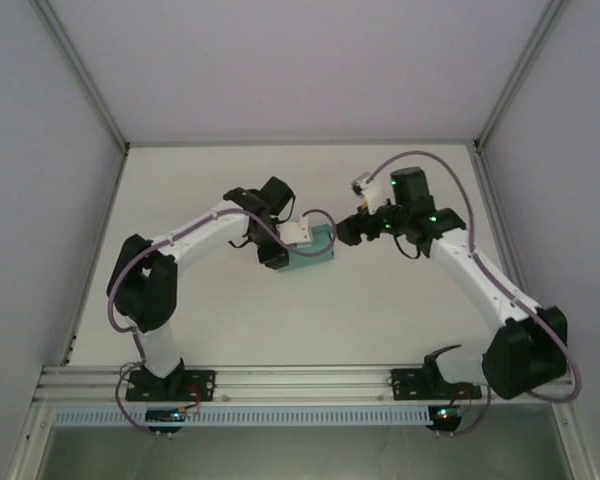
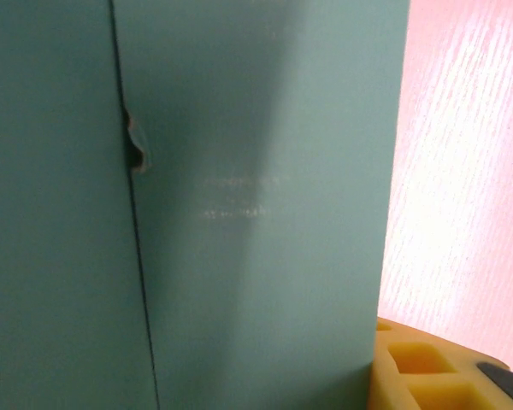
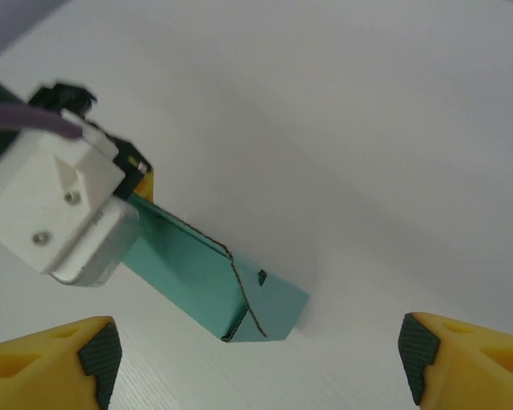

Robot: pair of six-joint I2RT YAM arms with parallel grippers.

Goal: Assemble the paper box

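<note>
Teal card of the paper box (image 3: pixel 207 275) stuck out from under the white camera housing (image 3: pixel 56 209) of the left tool (image 1: pixel 294 248), which gripped it at 1 end. The contact pts were hidden behind that housing, w/ just a sliver of yellow finger (image 3: pixel 142 178) showing. The box was folded into a long narrow shape, slanting down so its free end sat close over the desk (image 3: pixel 368 128). Whether that end touched the surface was hard to tell. It looked part-closed, w/ a diagonal flap edge and 1 small slot; the interior couldn't be seen.

In the left wrist view the box (image 2: pixel 256 213) was so close that it ran off the top, left and bottom edges. A dark seam (image 2: pixel 141 282) ran top to bottom w/ a small nick (image 2: pixel 137 147) in it, and faint print on the panel was unreadable. 1 yellow finger (image 2: pixel 427 367) was cut off at the lower right corner.

Right tool (image 3: pixel 258 366) stood wide open, nothing between its 2 pads (image 3: pixel 98 359), both cropped by the bottom edge. From above, the right tool (image 1: pixel 348 232) was just beside the right end of the box (image 1: pixel 320 247), apart from it.

Open white desk (image 1: pixel 380 320) lay on all sides, towards the far wall, the near rail (image 1: pixel 300 378) and both side edges. The box was approx mid-desk, well away from every edge.
</note>
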